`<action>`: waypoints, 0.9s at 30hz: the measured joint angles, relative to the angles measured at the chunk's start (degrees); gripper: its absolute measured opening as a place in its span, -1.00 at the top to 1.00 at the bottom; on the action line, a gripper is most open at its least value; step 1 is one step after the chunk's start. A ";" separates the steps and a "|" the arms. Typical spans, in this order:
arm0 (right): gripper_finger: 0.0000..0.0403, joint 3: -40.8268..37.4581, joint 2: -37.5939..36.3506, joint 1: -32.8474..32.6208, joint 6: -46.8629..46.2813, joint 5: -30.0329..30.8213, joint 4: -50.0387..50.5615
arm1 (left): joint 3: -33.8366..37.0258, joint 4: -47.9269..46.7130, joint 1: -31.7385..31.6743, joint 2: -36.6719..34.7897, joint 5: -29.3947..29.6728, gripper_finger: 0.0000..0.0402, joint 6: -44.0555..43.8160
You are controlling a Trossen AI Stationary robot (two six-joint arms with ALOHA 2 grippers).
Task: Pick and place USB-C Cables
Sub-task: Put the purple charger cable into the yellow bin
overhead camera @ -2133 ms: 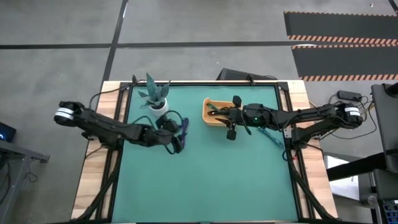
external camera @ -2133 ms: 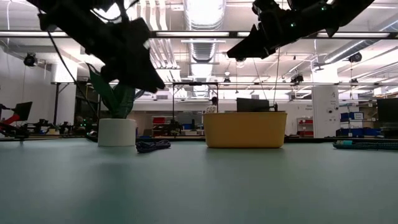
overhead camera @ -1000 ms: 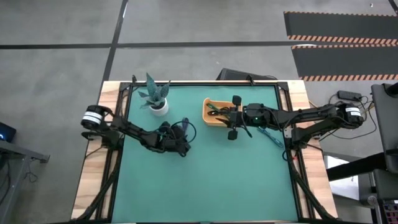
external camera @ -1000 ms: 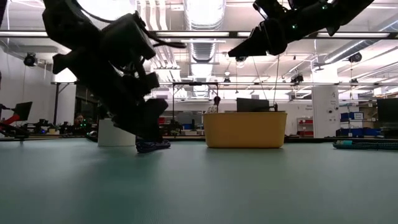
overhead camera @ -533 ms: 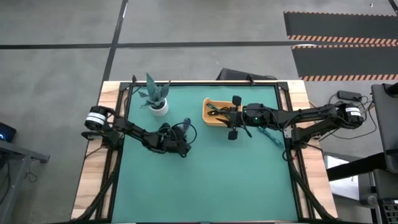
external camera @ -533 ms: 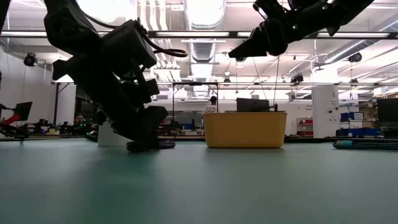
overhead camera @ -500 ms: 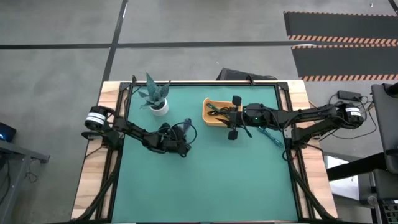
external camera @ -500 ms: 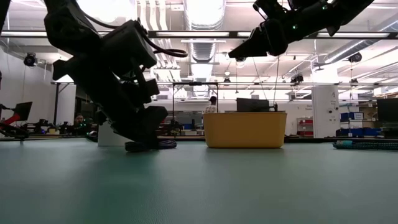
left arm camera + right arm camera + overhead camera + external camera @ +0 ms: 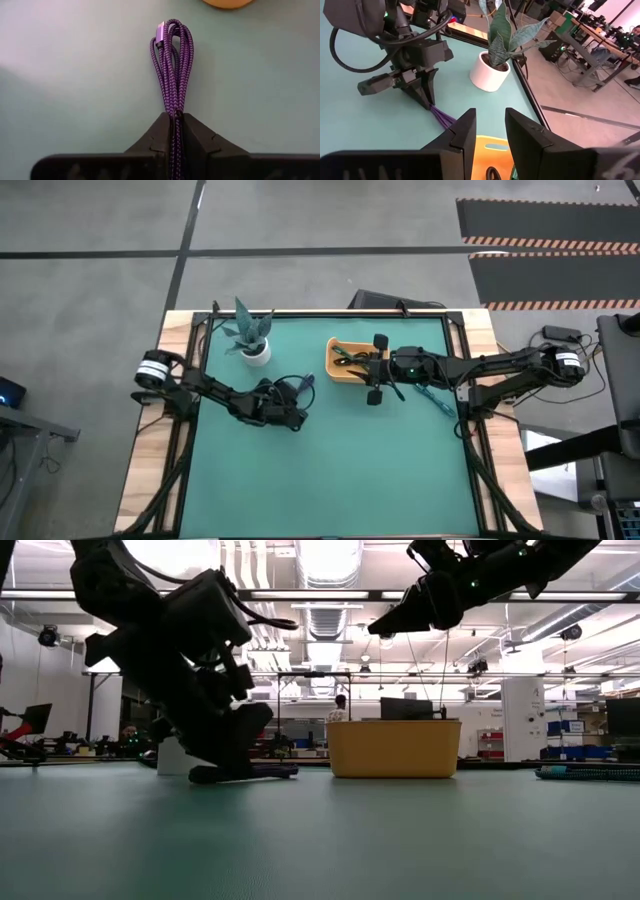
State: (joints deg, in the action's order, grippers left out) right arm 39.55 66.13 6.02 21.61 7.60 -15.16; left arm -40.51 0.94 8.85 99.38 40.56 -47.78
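Observation:
A dark blue-purple braided USB-C cable bundle (image 9: 173, 65) lies on the green mat, left of the orange tray (image 9: 334, 361). It also shows in the high view (image 9: 305, 383) and the low view (image 9: 275, 770). My left gripper (image 9: 173, 116) is down at the mat (image 9: 296, 396) and shut on this bundle. My right gripper (image 9: 490, 125) hangs open above the tray's right side (image 9: 366, 368), with nothing between its fingers. More cables lie in the tray. A teal cable (image 9: 430, 395) rests on the mat under the right arm. My left gripper pinches the near end of the bundle (image 9: 173, 111) between its two fingers, several strands together. The fingers slant down from the table's left side, and the bundle runs straight out ahead of them. The bundle lies flat on the mat.
A potted plant in a white pot (image 9: 252, 340) stands at the far left of the mat, close behind the left arm. The tray's wall (image 9: 395, 748) rises right of the held cable. Bare mat stretches toward the near edge.
My left gripper has sunk to the mat and shut on the blue-purple bundle. The bundle is now pinched between the fingers but is still looped and still lies on the mat.

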 joint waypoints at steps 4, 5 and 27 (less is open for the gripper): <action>0.53 -0.02 0.00 0.00 -0.09 0.00 0.15 | 0.02 -0.17 0.17 -1.92 0.01 0.92 0.11; 0.53 -0.04 0.00 0.00 -0.12 0.00 0.15 | 0.02 -0.29 0.17 -2.45 0.02 0.92 0.35; 0.53 -0.07 -0.02 0.00 -2.57 -5.04 -0.79 | 0.26 3.35 1.69 -23.46 2.64 0.91 18.56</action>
State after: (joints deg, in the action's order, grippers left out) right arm 39.48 66.11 6.02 19.04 2.55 -15.95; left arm -40.25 4.29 10.54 75.92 43.20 -29.22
